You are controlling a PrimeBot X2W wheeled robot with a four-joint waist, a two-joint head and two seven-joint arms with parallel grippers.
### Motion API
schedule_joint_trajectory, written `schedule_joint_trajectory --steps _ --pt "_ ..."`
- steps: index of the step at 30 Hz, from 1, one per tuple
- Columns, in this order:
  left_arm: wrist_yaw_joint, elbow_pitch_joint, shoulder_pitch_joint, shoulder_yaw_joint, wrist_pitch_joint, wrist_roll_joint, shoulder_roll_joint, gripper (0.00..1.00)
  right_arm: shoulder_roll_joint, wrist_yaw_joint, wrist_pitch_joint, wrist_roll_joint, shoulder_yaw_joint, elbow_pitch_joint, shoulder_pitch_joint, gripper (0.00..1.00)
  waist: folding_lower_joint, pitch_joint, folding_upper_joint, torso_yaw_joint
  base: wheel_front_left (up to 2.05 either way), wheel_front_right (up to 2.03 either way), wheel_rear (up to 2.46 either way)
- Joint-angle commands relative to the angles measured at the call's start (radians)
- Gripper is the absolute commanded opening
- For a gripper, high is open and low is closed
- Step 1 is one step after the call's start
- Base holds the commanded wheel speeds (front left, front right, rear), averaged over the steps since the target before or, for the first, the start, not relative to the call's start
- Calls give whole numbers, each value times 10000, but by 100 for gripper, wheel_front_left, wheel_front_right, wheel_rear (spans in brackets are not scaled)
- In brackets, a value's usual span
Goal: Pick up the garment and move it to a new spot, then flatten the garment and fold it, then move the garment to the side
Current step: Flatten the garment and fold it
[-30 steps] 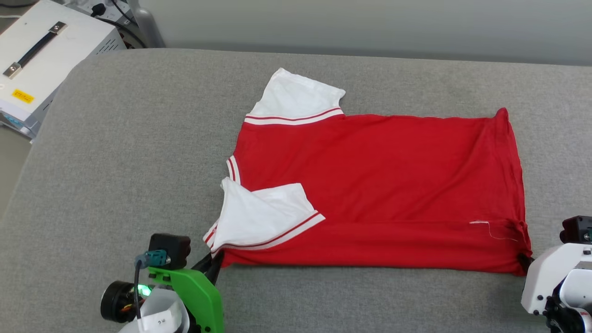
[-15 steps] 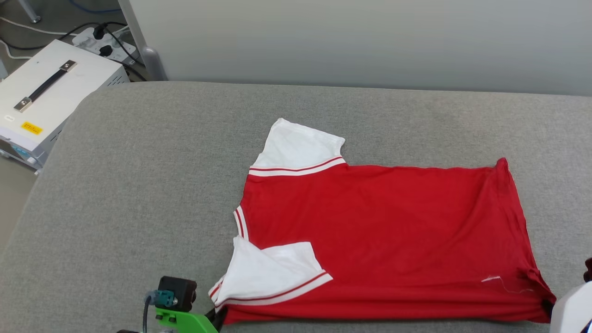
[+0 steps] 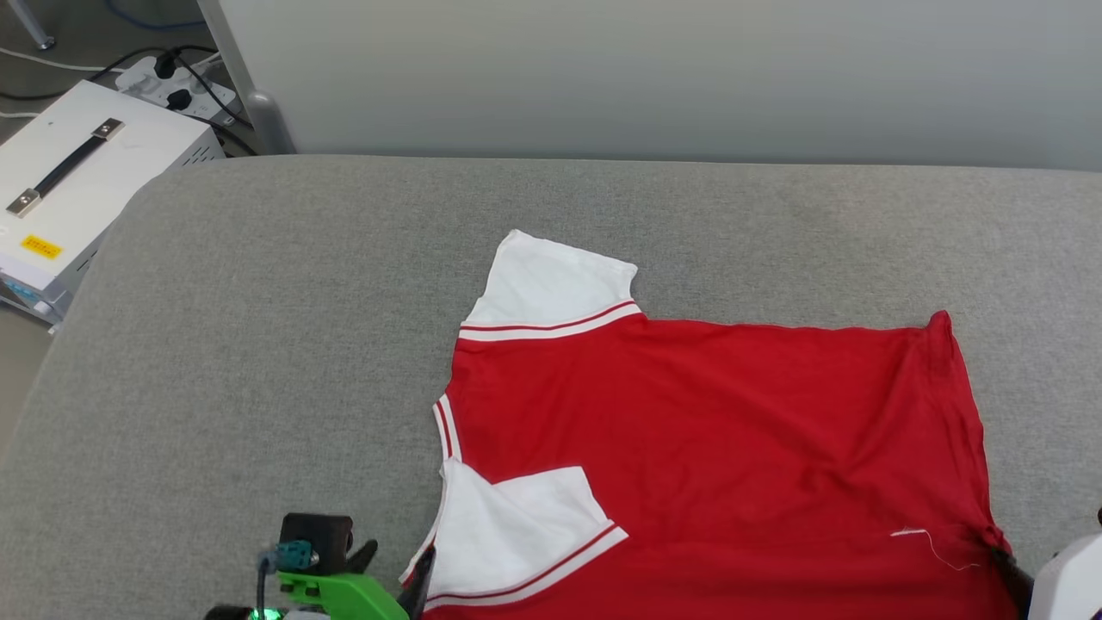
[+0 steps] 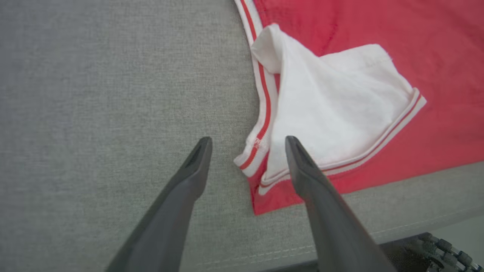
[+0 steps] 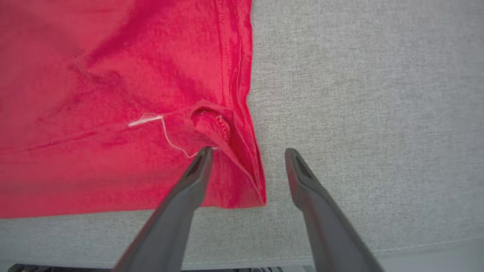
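The garment point(image 3: 715, 448) lies flat on the desk point(image 3: 258, 344), spanning from one pincer to the other. The left pincer point(image 4: 247, 140) straddles the garment's near shoulder corner, one finger over the folded-in sleeve point(image 4: 332, 109) and the other over bare desk. The right pincer point(image 5: 247, 151) straddles the near hem corner (both pincers sit by the desk's front edge). Beyond the left pincer and further left, off the desk, sits a box point(image 3: 86, 189).

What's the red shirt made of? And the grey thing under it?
The garment looks like thin, soft knit cloth, matte: it wrinkles and drapes, and a loose white thread hangs near its hem. The grey surface looks like coarse woven upholstery fabric, probably padded, with rounded edges and a stitched seam.
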Motion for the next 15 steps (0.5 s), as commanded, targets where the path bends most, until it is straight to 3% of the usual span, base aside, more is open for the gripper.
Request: schedule_joint_trajectory --steps 1,8,15 --pt "-46 -25 -341 104 -369 244 -23 100 -106 -9 -329 -80 61 -142 -284 100 0 -14 69 -5 0 0 0" --pt "-277 -144 -931 423 -2739 962 -158 100 -429 -9 -2449 -134 591 -600 -866 100 0 -89 69 -78 0 0 0" --pt "-214 -42 -1257 889 -4625 1389 -612 100 -238 -9 -4700 201 1129 -1216 -1158 100 0 -79 69 -86 0 0 0"
